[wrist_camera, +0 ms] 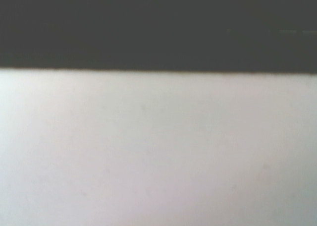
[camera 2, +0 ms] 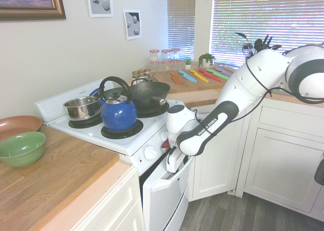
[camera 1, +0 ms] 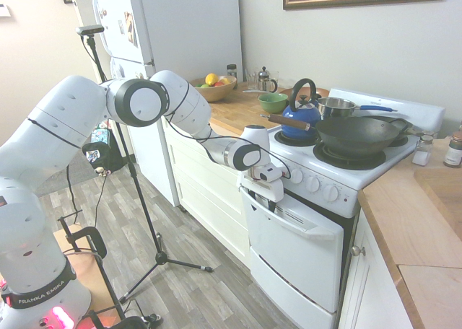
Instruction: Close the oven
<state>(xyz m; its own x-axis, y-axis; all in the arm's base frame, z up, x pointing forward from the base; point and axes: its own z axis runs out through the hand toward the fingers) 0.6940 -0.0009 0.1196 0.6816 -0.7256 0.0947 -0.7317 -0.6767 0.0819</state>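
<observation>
Oven door (camera 1: 292, 246) slightly ajar: narrow dark gap at its top edge, below the white knobs (camera 1: 312, 184). Gripper (camera 1: 271, 205) at the door's top by the handle (camera 1: 317, 232); open. Oven (camera 2: 136, 157) stands between two wooden counters (camera 2: 55, 178). On its stovetop: blue kettle (camera 2: 119, 114), steel pot (camera 2: 82, 108), dark wok (camera 1: 355, 136).

1 kettle (camera 2: 119, 114), 1 wok (camera 1: 354, 136), 1 saucepan (camera 2: 82, 109), 1 grn bowl (camera 2: 23, 149), 6 knives (camera 2: 200, 75).
</observation>
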